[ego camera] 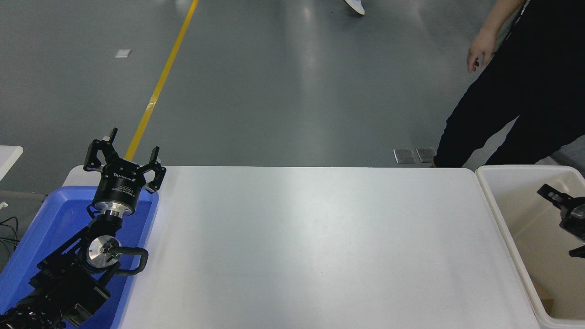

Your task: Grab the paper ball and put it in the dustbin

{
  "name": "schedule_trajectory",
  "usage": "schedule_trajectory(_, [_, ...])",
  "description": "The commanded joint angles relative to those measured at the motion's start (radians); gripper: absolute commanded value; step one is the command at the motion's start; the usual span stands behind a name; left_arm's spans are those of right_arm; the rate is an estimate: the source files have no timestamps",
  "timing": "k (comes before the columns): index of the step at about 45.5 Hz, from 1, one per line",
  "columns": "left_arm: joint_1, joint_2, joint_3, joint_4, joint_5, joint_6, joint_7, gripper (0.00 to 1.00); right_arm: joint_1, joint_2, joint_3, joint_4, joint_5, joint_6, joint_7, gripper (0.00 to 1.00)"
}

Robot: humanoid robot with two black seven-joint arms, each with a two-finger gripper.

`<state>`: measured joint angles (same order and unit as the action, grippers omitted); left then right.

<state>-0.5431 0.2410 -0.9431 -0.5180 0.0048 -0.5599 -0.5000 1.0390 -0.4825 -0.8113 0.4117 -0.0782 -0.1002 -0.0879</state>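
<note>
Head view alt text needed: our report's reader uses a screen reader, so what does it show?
The right gripper hangs open and empty over the cream dustbin at the right end of a white table; no paper ball is visible. The left gripper sits open above a blue tray at the lower left, and a person in black stands beyond the far right corner.
</note>
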Motion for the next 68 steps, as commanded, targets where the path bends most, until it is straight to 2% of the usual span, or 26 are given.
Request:
schedule_trajectory(1, [-0.002,0.0,0.001,0.0,0.0,0.0,0.001,0.98,0.22,0.077,-0.112,0.068,0.002,0.079,-0.001,1.0])
schedule_trajectory(12, [-0.001,0.0,0.001,0.0,0.0,0.0,0.0,0.98,0.483,0.139,-0.121,0.107,-0.005,0.457,-0.004,1.0])
schedule_trajectory(17, [-0.002,0.0,0.001,0.001,0.0,0.0,0.001,0.98,0.562,0.194,-0.126,0.105,-0.014,0.585,-0.006,1.0])
schedule_trajectory(25, [-0.001,0.0,0.001,0.0,0.0,0.0,0.0,0.98,0.654,0.28,-0.192,0.119,-0.011,0.683,-0.007,1.0])
schedule_trajectory(28, [-0.002,0.0,0.001,0.0,0.0,0.0,0.0,0.98,0.712,0.301,-0.253,0.194,-0.008,0.724,-0.006,1.0])
schedule_trajectory(38, [0.0,0.001,0.001,0.0,0.0,0.0,0.0,0.98,0.854,0.308,-0.259,0.406,0.002,0.881,-0.006,1.0])
schedule_trajectory(68, [-0.002,0.0,0.001,0.001,0.0,0.0,-0.002,0.98,1.133,0.237,-0.264,0.841,0.006,0.886,-0.006,1.0])
